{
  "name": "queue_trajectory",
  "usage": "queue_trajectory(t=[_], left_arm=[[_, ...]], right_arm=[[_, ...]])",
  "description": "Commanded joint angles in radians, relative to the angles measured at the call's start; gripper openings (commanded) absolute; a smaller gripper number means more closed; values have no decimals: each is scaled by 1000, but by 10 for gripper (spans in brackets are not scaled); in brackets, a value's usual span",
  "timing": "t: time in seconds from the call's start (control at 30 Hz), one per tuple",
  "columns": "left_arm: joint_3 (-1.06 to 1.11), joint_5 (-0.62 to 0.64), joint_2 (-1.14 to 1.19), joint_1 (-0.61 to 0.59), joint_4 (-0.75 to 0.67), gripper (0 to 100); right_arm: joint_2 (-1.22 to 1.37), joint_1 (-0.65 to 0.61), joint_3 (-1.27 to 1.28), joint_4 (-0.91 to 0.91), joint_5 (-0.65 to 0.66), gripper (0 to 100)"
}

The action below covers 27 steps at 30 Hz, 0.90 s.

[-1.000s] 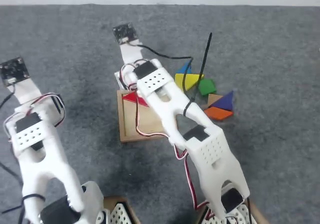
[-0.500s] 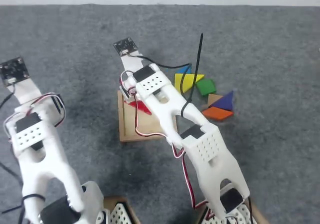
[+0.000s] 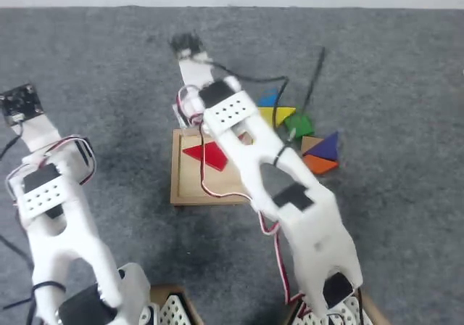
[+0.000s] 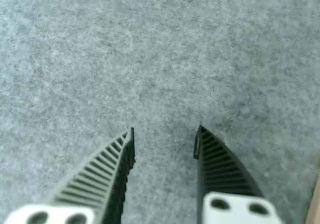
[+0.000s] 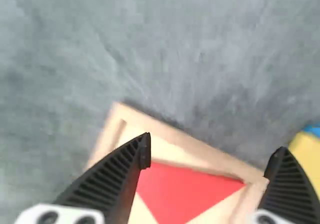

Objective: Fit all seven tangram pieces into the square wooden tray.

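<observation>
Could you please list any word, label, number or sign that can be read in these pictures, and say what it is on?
None can be read: the wooden tray, the red piece, the loose coloured pieces and the grey mat carry no text.
Too small to read: any print on the dark camera board on an arm.

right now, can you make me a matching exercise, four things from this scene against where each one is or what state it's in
Things
1. red piece
2. orange piece
3. left claw
4. right claw

Places or states
a. lying on the carpet, outside the tray
b. open over bare carpet
c. lying inside the tray
d. open above a corner of the tray

Pairs: 1-c, 2-a, 3-b, 4-d
</observation>
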Motion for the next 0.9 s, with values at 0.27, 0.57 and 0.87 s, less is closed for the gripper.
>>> queue_trajectory(t=[0.27,0.57,0.87], left_arm=[[5,9,-32,21,-20,199],[7,6,-32,21,-20,199],[7,8,-32,21,-18,199]], right_arm=[[-252,24,419,38,186,368],[-315,-15,740,-305,127,368],[-286,-16,717,-315,123,368]])
